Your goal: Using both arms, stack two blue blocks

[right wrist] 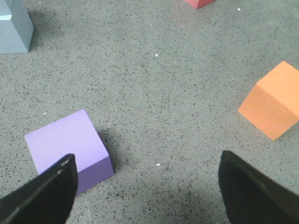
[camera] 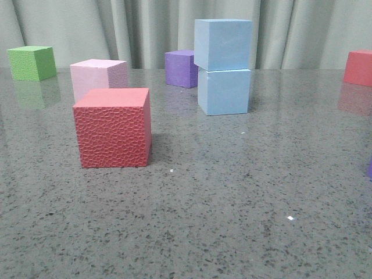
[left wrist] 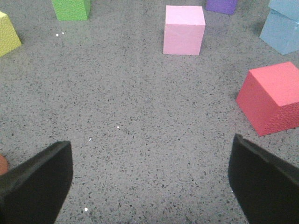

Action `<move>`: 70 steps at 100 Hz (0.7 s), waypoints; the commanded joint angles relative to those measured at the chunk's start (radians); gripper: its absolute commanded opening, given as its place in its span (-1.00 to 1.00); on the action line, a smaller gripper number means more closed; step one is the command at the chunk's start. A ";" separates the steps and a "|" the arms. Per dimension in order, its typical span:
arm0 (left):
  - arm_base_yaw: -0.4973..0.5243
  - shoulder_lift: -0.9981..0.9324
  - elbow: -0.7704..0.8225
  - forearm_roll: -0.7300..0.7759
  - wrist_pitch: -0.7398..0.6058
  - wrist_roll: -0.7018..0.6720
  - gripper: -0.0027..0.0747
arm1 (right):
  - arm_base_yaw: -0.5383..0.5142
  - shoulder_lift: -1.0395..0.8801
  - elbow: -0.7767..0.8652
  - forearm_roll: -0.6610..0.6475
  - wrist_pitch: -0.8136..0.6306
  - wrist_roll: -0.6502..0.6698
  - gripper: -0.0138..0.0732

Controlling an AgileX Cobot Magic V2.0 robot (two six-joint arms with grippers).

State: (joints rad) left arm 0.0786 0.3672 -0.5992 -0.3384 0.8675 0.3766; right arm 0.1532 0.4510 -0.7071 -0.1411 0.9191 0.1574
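Hovering above the table (camera: 232, 221), left gripper (left wrist: 149, 179) spread, right gripper (right wrist: 147, 189) spread

Robot test lab: speckled grey table (camera: 232, 232), curtain (camera: 145, 29) backdrop, foam cubes.

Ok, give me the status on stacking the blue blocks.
Done, it seems: one blue block sits on the other blue block, slightly offset but upright. In hand: nothing; the left pincer and right pincer are both open and empty, away from the stack. Left: nothing visible.
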 commanded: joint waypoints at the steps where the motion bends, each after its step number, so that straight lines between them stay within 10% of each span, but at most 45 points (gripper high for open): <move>1: -0.001 0.008 -0.018 -0.036 -0.079 -0.011 0.72 | -0.005 -0.028 -0.005 -0.011 -0.104 -0.006 0.72; 36: -0.001 0.008 -0.018 -0.037 -0.094 -0.011 0.72 | -0.005 -0.043 0.010 -0.011 -0.129 -0.006 0.59; 52: -0.001 0.008 -0.018 -0.037 -0.094 -0.011 0.60 | -0.005 -0.043 0.010 -0.011 -0.127 -0.006 0.02; 70: -0.001 0.008 -0.018 -0.037 -0.094 -0.011 -0.09 | -0.005 -0.043 0.010 -0.011 -0.125 -0.006 -0.71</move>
State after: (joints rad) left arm 0.0786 0.3657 -0.5934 -0.3422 0.8450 0.3738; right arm 0.1532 0.4038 -0.6723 -0.1411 0.8669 0.1574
